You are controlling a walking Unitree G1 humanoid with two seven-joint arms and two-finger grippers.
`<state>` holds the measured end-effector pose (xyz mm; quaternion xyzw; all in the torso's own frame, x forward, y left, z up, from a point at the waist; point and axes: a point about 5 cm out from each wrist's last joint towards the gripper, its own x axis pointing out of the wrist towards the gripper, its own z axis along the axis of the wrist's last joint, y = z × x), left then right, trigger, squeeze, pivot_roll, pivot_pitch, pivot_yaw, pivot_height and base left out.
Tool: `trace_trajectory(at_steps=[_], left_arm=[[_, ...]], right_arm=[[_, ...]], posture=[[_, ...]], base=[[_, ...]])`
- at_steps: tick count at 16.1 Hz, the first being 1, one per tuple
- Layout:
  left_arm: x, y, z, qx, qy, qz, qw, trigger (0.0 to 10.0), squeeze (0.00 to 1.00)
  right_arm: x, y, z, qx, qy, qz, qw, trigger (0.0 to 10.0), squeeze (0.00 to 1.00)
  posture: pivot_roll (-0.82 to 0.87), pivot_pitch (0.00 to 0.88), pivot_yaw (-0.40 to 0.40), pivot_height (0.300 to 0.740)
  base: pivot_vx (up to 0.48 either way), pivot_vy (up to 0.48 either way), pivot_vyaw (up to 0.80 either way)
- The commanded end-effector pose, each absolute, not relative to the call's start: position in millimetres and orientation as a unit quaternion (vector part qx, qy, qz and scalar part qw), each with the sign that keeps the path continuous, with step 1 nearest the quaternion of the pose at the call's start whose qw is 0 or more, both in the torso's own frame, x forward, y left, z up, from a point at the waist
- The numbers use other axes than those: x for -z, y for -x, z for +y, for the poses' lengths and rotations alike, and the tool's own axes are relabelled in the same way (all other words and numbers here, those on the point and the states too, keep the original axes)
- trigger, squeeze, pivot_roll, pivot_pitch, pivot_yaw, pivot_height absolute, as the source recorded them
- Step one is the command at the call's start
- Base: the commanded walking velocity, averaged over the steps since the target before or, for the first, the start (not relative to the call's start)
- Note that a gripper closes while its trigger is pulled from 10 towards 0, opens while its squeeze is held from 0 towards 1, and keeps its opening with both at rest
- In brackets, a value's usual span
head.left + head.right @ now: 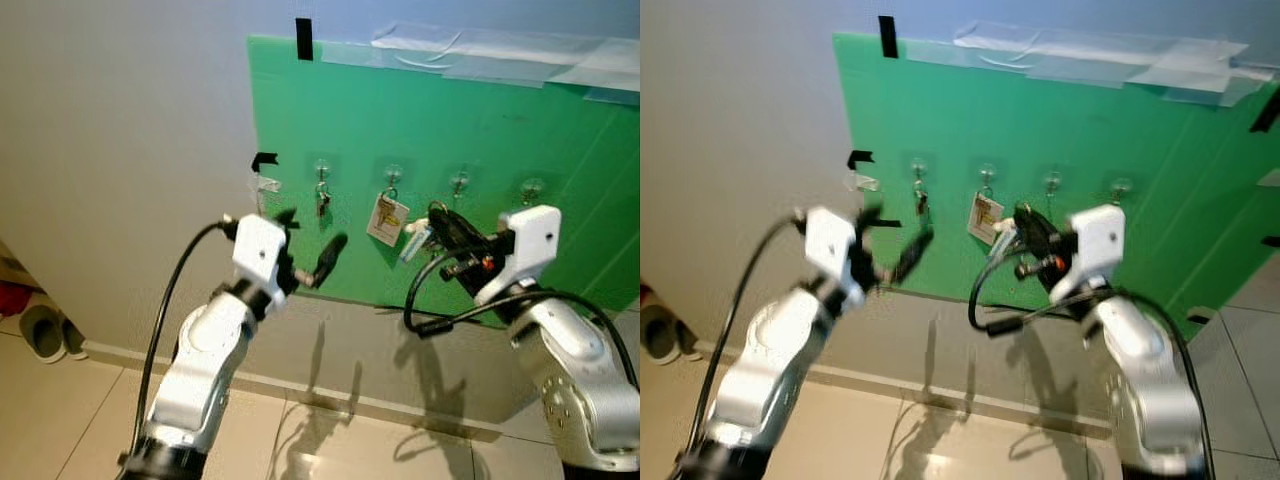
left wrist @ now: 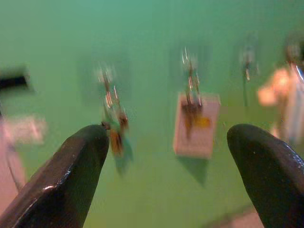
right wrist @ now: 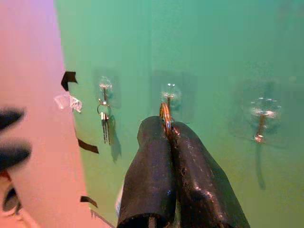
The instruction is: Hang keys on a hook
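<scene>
A green board (image 1: 500, 130) on the wall carries a row of clear hooks. The leftmost hook (image 1: 322, 168) bears a small key bunch (image 1: 322, 203). The second hook (image 1: 393, 172) holds a ring with a white tag (image 1: 387, 219). My right gripper (image 1: 438, 215) is shut on a gold key ring (image 3: 165, 115), held just off the board between the second and third hook (image 1: 460, 181). A white and blue fob (image 1: 415, 241) dangles under it. In the right wrist view the ring lines up with the second hook (image 3: 170, 91). My left gripper (image 1: 310, 240) stands open below the leftmost hook, holding nothing.
The fourth hook (image 1: 531, 187) is bare. Black tape pieces (image 1: 263, 160) mark the board's left edge, and clear tape (image 1: 480, 45) holds its top. Shoes (image 1: 42, 332) lie on the tiled floor at the far left. Black cables (image 1: 430, 300) loop from both wrists.
</scene>
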<state>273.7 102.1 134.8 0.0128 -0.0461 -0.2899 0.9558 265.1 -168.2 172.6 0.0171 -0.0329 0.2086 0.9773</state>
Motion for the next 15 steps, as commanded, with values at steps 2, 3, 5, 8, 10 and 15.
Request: trace_trajectory(at_steps=[2, 3, 5, 8, 10, 15], left_arm=[[-114.7, -260.8, 103.9, 0.330, -0.044, -0.026, 0.943, 10.0, 0.00], [-109.0, -253.3, 104.1, 0.352, -0.033, -0.027, 0.935, 10.0, 0.00], [-108.1, -253.1, 102.2, 0.354, -0.027, -0.031, 0.934, 10.0, 0.00], [-113.5, -256.0, 99.8, 0.361, -0.028, -0.041, 0.931, 10.0, 0.00], [-112.9, -256.4, 101.5, 0.364, -0.028, -0.043, 0.930, 10.0, 0.00], [-112.3, -255.9, 102.1, 0.367, -0.028, -0.043, 0.929, 10.0, 0.00]], right_arm=[[-176.6, -275.4, -171.0, -0.215, -0.033, -0.027, 0.976, 0.0, 0.00], [-176.6, -279.3, -173.7, -0.212, -0.039, -0.025, 0.976, 0.0, 0.00], [-172.9, -286.2, -180.4, -0.193, -0.062, -0.021, 0.979, 0.0, 0.00], [-168.0, -297.3, -194.4, -0.147, -0.137, -0.020, 0.979, 0.0, 0.00], [-165.6, -296.6, -198.6, -0.139, -0.141, -0.018, 0.980, 0.0, 0.00], [-160.3, -281.3, -213.6, -0.108, -0.094, -0.024, 0.989, 0.0, 0.00]], posture=[[-0.04, 0.000, 0.008, 0.740], [-0.03, 0.000, 0.000, 0.740], [-0.02, 0.000, -0.003, 0.740], [-0.01, 0.000, 0.008, 0.740], [-0.01, 0.000, 0.016, 0.740], [-0.03, 0.000, 0.028, 0.740]], base=[[0.000, 0.000, 0.00], [0.000, 0.000, 0.00], [0.000, 0.000, 0.00], [0.000, 0.000, 0.00], [0.000, 0.000, 0.00], [0.000, 0.000, 0.00]])
